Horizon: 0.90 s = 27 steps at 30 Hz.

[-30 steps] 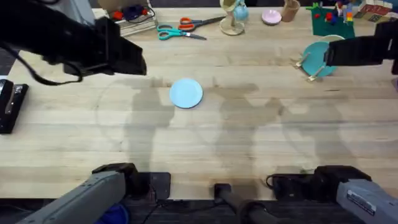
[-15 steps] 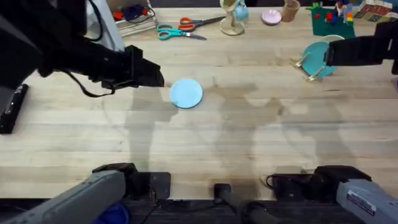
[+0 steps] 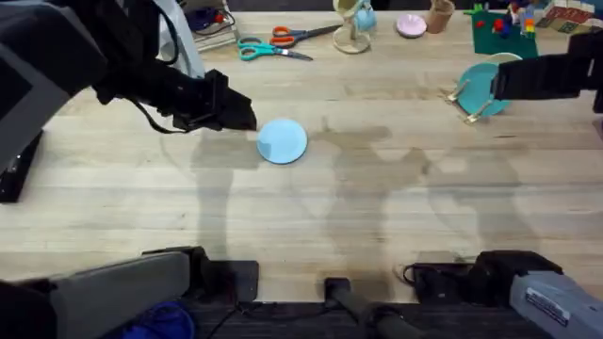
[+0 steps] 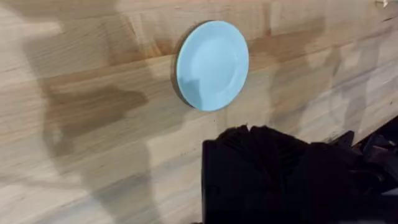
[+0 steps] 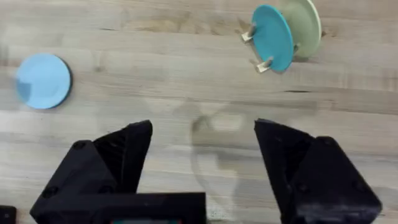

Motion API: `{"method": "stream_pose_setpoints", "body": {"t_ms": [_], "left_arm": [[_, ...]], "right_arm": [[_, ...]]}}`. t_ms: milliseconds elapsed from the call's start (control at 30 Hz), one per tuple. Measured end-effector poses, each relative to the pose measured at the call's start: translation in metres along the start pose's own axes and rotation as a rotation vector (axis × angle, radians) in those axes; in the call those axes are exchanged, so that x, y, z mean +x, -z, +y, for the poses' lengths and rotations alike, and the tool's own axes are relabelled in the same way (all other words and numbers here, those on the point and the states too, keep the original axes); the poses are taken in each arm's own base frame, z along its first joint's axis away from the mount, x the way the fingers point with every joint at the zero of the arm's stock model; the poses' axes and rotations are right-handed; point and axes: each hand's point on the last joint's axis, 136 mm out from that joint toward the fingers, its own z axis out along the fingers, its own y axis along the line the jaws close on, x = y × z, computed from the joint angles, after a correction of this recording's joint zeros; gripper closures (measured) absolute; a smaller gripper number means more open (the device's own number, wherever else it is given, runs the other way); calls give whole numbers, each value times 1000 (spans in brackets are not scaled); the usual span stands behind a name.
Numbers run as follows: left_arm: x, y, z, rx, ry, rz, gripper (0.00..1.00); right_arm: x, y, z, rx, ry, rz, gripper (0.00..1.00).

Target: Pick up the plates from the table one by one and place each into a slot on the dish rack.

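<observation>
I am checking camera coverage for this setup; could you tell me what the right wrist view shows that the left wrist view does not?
Right wrist only: the dish rack holding a teal plate and a pale green plate upright, with the right gripper open. Left wrist only: the left arm's dark gripper body, close to the plate. Both: the pale blue plate lying flat on the table.

Lab-style test bench: pale plank table (image 3: 311, 217), scissors (image 3: 273, 42), toys, props cluttering far edge.
</observation>
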Motion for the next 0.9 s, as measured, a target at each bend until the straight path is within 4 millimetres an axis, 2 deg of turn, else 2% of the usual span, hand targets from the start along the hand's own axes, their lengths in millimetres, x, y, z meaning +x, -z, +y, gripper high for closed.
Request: {"method": "stream_pose_setpoints", "body": {"t_ms": [233, 567, 900], "left_arm": [[-5, -8, 6, 2, -3, 7, 958], [-11, -31, 22, 6, 16, 56, 958], [-18, -70, 49, 14, 35, 116, 958]], "right_arm": [[0, 0, 0, 0, 0, 0, 7], [0, 0, 0, 0, 0, 0, 7], [0, 0, 0, 0, 0, 0, 7]]}}
